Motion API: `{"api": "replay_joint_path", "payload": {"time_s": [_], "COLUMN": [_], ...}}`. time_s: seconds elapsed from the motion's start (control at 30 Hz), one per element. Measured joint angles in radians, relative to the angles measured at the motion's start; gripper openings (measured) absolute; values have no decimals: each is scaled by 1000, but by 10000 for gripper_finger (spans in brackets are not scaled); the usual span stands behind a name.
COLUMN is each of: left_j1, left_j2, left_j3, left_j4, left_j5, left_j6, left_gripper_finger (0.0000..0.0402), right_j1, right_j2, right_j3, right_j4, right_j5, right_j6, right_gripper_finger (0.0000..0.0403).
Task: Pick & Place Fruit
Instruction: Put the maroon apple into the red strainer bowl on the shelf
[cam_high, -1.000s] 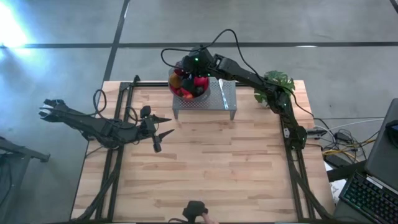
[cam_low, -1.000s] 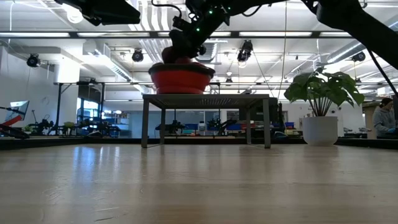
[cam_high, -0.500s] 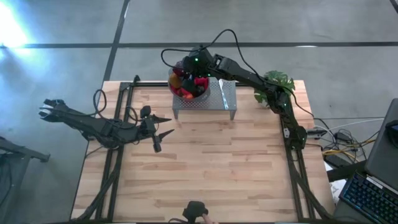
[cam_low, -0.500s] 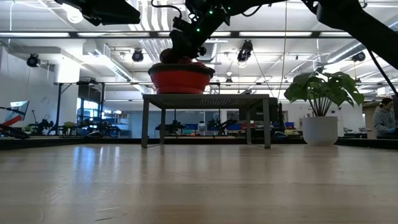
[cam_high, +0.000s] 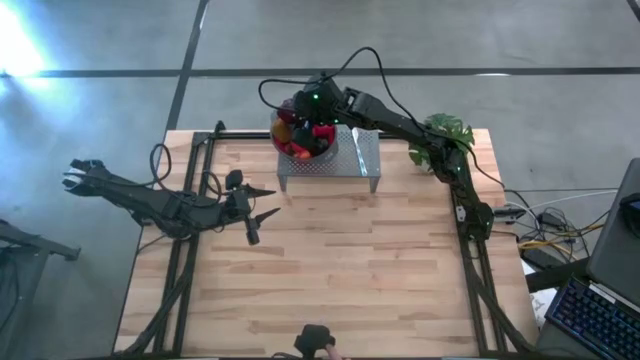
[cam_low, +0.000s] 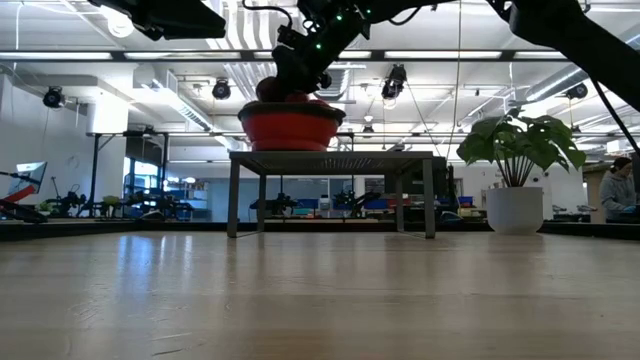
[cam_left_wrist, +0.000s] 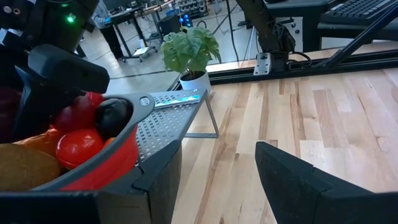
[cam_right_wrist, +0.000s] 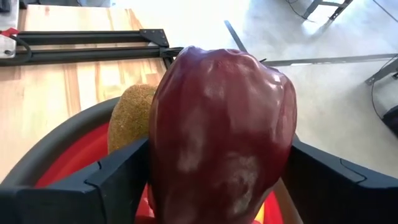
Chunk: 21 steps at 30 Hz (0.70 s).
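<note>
- Right gripper (cam_high: 303, 112): poised over the red-lined bowl (cam_high: 283, 146), which stands at one end of a perforated metal stand (cam_high: 362, 152) at the table's far edge. The right wrist view shows its two fingers (cam_right_wrist: 118, 180) spread wide and pressed against either flank of a large dark maroon fruit (cam_right_wrist: 221, 124); the fruit fills the gap between them, so it is judged to be gripped.
- Directly behind the held fruit, touching it or nearly so, lies a brown kiwi (cam_right_wrist: 130, 115); red lining shows below it. The rest of the fruit (cam_high: 310, 135) sits heaped in the bowl under the gripper.
- Step in hand, as judged: lifting the maroon fruit clear of the heap. The lift is best taken straight up until the fruit clears the rim, so that the kiwi is not dragged along and the bowl is not nudged on its stand.
- The fruit is smooth, rounded and wide for the fingers; steady pressure and a slow start would lessen the chance of it rotating or slipping out.
- Left gripper (cam_high: 262, 212): waiting high over the table's left side, well apart from the bowl, fingers parted and holding nothing.
- A potted plant (cam_high: 445, 135) stands beyond the stand's other end, near the right arm; a sideways carry should keep clear of it.
</note>
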Motion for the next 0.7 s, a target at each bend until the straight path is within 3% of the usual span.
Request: {"api": "replay_joint_path", "payload": {"time_s": [0.3,0.7], "left_j1": [0,0], "left_j2": [0,0], "left_j3": [0,0], "left_j4": [0,0], "left_j5": [0,0], "left_j6": [0,-1], "left_gripper_finger": [211,211], "right_j1": [0,11], "right_j2": [-1,-7], "right_j3": [2,2], "right_j4": [-45,-59], "right_j5": [0,-1], "right_j6": [13,-14], "right_gripper_finger": [344,318]}}
